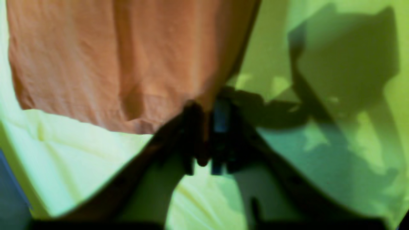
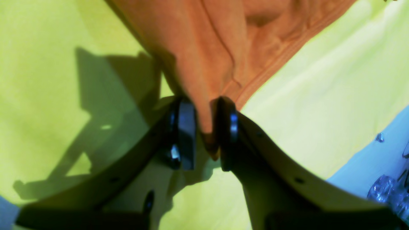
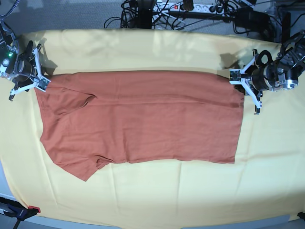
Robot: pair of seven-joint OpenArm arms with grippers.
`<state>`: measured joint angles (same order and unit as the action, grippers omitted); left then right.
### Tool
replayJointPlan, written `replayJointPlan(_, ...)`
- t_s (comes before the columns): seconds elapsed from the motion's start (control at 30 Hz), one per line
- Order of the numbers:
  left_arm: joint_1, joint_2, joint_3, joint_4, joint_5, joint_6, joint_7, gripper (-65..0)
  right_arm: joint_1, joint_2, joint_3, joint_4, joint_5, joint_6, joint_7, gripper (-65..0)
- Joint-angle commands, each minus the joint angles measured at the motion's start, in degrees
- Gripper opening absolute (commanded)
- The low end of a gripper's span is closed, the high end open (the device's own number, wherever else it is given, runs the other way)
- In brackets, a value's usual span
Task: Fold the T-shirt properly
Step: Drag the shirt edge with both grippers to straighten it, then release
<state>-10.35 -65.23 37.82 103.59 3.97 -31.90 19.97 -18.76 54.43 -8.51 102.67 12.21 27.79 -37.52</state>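
Right gripper (image 2: 206, 132) pinches the T-shirt (image 3: 143, 119) at left; left gripper (image 1: 206, 137) pinches its right corner. Uneven pulling could slip either thin hold.

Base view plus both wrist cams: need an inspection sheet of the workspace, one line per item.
Surface: pale yellow cloth covers the table, lightly creased.
Job's things: rust-orange T-shirt lies spread, already folded lengthwise, sleeves toward the right arm's side.
Clutter: nothing seen on the cloth.
Grippers: right gripper is shut on the T-shirt's corner at the collar end; left gripper is at the opposite top corner, fabric between its fingers, picture blurred.
Cables: black cable tangle and a power strip behind the table's far edge.
Surroundings: grey floor beyond the table; a red-tipped clamp at the near corner.
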Motion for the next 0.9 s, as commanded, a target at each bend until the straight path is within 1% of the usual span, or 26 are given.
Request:
replayJointPlan(0.0, -0.9, -1.3, -0.8, 0.5, 0.0, 0.6, -0.4, -65.0, 0.7, 1.5, 0.6, 0.5, -0.3, -1.4, 0.4, -56.4)
replayJointPlan(0.03, -0.9, -1.3, -0.8, 0.5, 0.0, 0.6, -0.4, -65.0, 0.7, 1.5, 0.6, 0.5, -0.9, -1.9, 0.3, -63.9)
replayJointPlan(0.07, -0.9, -1.3, -0.8, 0.5, 0.0, 0.6, -0.4, -65.0, 0.7, 1.5, 0.6, 0.5, -1.9, -2.3, 0.2, -65.0)
replayJointPlan(0.17, -0.9, -1.5, -0.8, 0.8, 0.1, 0.6, -0.4, -65.0, 0.7, 1.6, 0.6, 0.5, -4.3, -2.8, 0.2, -65.0)
replayJointPlan(0.23, -1.0, -1.9, -0.8, 1.4, 0.1, -0.3, -0.4, -65.0, 0.7, 1.8, 0.6, 0.5, -5.1, -2.4, -1.2, -65.0)
replayJointPlan(0.27, -1.0, -2.4, -0.8, 1.9, 0.0, -0.7, -0.4, -65.0, 0.7, 1.9, 0.6, 0.6, -5.0, -1.8, -2.5, -65.0)
replayJointPlan(0.33, -1.0, -3.5, -0.8, 2.9, 0.0, -1.9, -0.5, -65.0, 0.7, 1.9, 0.6, 0.8, -4.0, 0.6, -5.7, -65.0)
replayJointPlan(0.43, -1.0, -5.6, -0.8, 5.3, -0.5, -4.1, -0.8, -65.0, 0.6, 2.0, 0.6, 0.8, -0.8, 3.5, -11.2, -65.0)
replayJointPlan(0.53, -1.0, -7.8, -0.8, 7.9, -2.7, -8.0, -2.1, -65.0, 0.6, 2.6, 0.6, 0.8, 2.8, 4.4, -16.0, -65.0)
replayJointPlan(0.63, -1.0, -10.0, -0.8, 9.2, -3.2, -8.1, -3.4, -65.0, 0.6, 4.4, 0.6, 0.8, 7.6, 5.7, -21.4, -65.0)
replayJointPlan(0.7, -0.9, -11.2, -0.8, 9.2, -3.2, -8.1, -4.0, -65.0, 0.6, 5.8, 0.6, 0.8, 11.0, 5.7, -25.0, -65.0)
replayJointPlan(0.8, -1.0, -12.1, -0.8, 9.2, -3.3, -8.1, -4.2, -65.0, 0.6, 7.6, 0.6, 0.8, 17.0, 5.9, -28.5, -65.0)
replayJointPlan(0.87, -0.9, -12.2, -0.8, 9.2, -4.3, -8.1, -4.2, -65.0, 0.6, 8.0, 0.6, 0.8, 20.8, 6.7, -30.4, -65.0)
